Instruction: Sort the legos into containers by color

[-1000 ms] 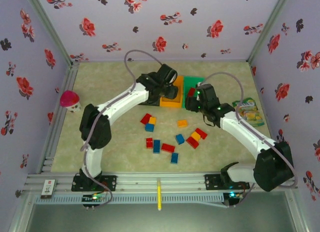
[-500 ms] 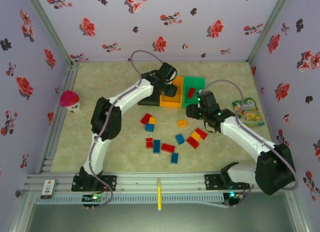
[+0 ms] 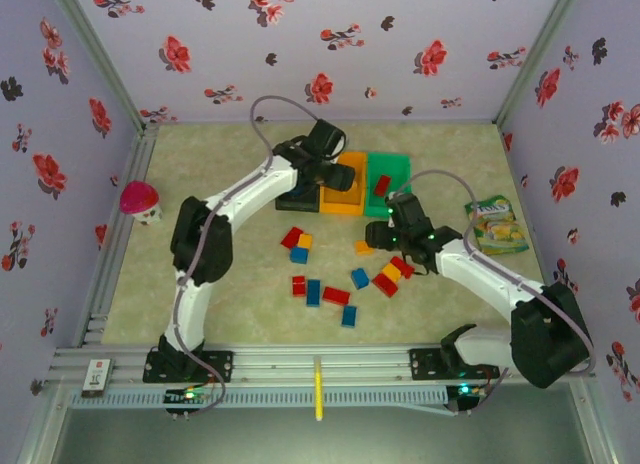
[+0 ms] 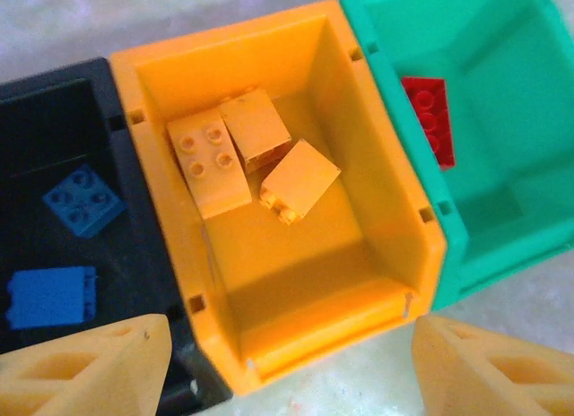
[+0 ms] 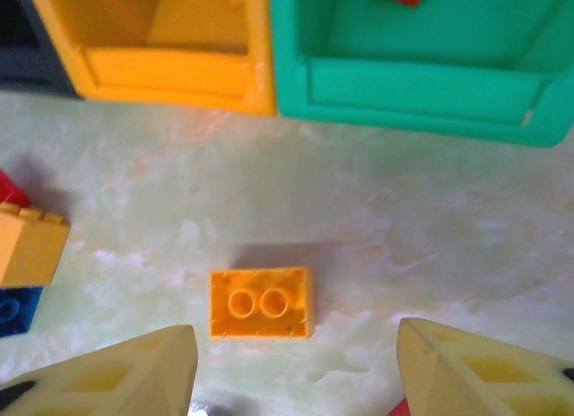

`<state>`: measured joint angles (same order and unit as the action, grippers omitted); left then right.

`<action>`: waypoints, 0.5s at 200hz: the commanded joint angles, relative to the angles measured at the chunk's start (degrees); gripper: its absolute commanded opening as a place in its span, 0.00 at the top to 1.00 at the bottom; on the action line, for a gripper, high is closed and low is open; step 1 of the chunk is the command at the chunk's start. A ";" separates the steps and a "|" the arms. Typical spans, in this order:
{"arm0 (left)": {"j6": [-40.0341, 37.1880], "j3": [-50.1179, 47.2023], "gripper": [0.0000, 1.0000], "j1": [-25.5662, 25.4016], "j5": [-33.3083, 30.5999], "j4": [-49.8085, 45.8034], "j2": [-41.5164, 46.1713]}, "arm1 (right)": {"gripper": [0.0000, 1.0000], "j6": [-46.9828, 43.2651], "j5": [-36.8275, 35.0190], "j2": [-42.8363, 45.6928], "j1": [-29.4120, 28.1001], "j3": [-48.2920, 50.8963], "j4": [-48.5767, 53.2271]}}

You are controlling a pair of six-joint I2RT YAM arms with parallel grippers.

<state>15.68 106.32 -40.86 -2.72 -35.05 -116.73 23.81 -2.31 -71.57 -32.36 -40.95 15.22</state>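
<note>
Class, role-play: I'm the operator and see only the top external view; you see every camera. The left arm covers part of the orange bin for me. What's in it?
Observer: Three orange-yellow bricks lie in the orange bin, clear in the left wrist view.
Operator: And the black bin beside it?
Observer: Two blue bricks lie in the black bin.
Operator: Is the right gripper touching anything?
Observer: No. The right gripper is open over a two-stud orange brick lying on the table, fingers clear on either side.
</note>
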 commanded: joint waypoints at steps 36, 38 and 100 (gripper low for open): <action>-0.09 -16.51 0.27 0.43 -1.22 6.02 21.32 | 0.41 1.66 -3.84 0.51 -8.95 4.48 0.27; -0.05 -17.20 0.27 0.39 -1.49 6.08 21.95 | 0.41 1.85 -4.06 0.54 -9.21 4.65 0.27; -1.57 -37.32 0.25 0.43 0.78 10.87 39.19 | 0.43 0.65 -5.41 -1.98 -16.11 6.45 -1.54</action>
<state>15.64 74.00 -40.84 -2.92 -26.61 -82.74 25.34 -5.74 -71.83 -46.37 -34.52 14.37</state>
